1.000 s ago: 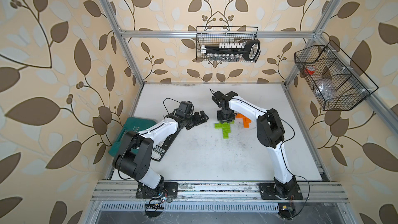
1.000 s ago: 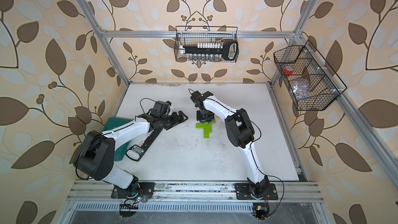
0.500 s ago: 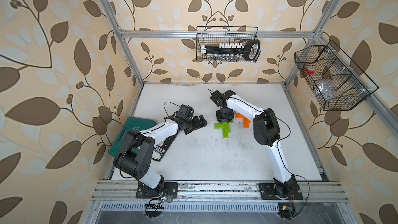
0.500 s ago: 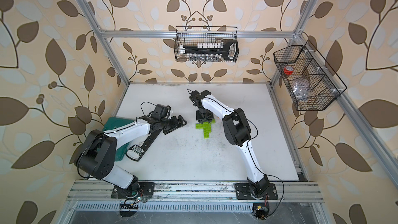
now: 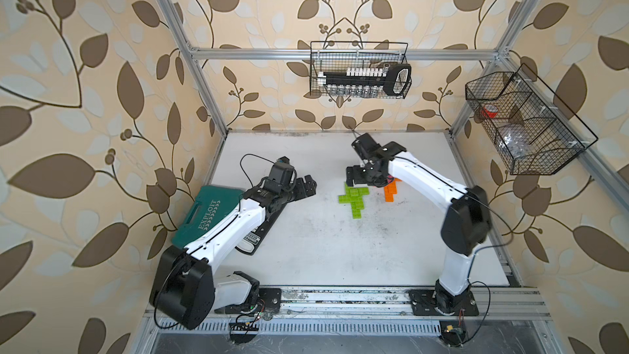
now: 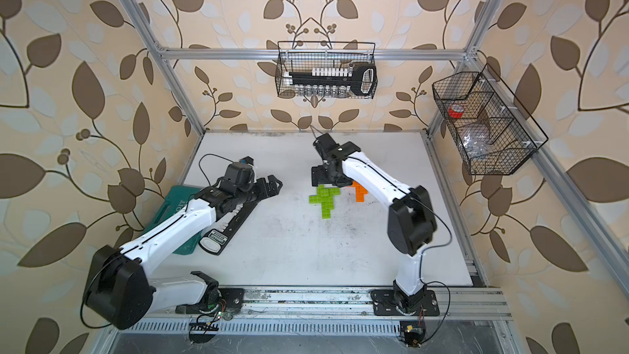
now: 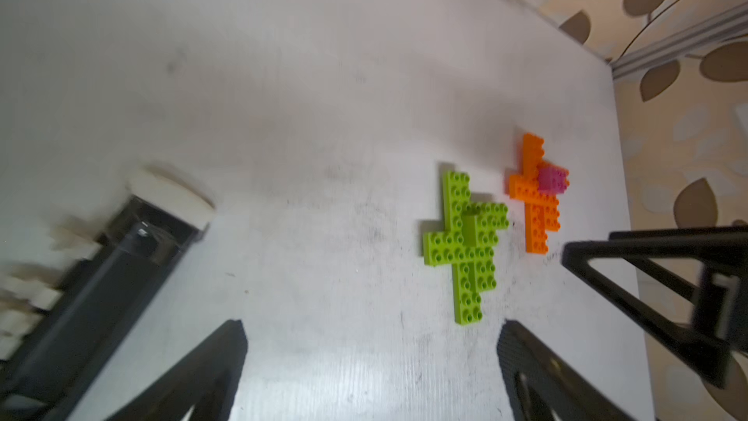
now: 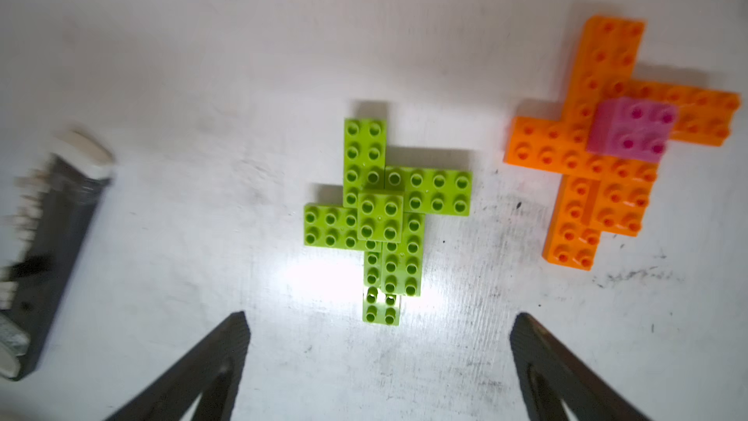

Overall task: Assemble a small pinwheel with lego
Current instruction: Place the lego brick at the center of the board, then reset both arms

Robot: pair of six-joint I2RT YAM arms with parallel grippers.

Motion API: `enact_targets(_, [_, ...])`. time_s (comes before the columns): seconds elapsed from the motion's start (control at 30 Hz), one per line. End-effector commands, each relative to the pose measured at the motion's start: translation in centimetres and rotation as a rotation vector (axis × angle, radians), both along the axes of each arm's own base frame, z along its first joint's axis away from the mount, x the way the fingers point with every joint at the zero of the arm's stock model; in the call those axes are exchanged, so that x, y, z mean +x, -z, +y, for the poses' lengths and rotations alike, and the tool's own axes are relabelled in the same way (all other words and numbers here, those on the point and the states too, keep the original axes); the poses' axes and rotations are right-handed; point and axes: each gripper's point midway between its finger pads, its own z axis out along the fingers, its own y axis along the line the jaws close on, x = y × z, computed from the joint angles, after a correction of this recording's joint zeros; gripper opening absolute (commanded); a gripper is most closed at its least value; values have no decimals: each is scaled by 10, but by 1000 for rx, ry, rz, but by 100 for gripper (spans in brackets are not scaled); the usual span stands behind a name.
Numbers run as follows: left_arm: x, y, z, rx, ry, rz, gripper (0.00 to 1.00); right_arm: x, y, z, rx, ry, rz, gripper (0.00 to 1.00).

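Note:
A lime-green lego pinwheel (image 8: 384,212) lies flat on the white table, with a small green square brick (image 8: 380,215) on its centre. Beside it lies an orange lego pinwheel (image 8: 599,147) with a pink square brick (image 8: 631,129) on its centre. Both pinwheels show in both top views, the green one (image 5: 354,199) left of the orange one (image 5: 390,192). My right gripper (image 8: 378,330) hangs open just behind and above the green pinwheel, holding nothing. My left gripper (image 5: 304,187) is open and empty, well above the table, left of the green pinwheel (image 7: 465,245).
A teal tool case (image 5: 207,212) lies at the table's left edge under my left arm. A black bit holder (image 5: 258,233) lies next to it. Wire baskets hang on the back wall (image 5: 360,73) and the right wall (image 5: 524,124).
My right gripper's jaws have opened wide over the green pinwheel, and the arm has shifted slightly. My left gripper has drawn back a little to the left, still open.

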Motion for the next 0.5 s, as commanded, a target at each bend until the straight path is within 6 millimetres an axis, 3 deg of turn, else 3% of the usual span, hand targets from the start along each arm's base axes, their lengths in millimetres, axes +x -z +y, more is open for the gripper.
enact_targets(0.0, [14,-38,45,196,-131,-218,99,27,-40,-35,116,62,-254,98])
enact_targets(0.07, [25,-47,57,269,-161,-287,99,28,-41,-66,124,92,-333,98])
enact_targets(0.17, [39,-41,72,370,-187,-314,99,24,-35,-101,73,141,-410,98])
enact_targets(0.47, [45,20,142,520,-276,-240,99,18,5,-195,-222,264,-518,98])
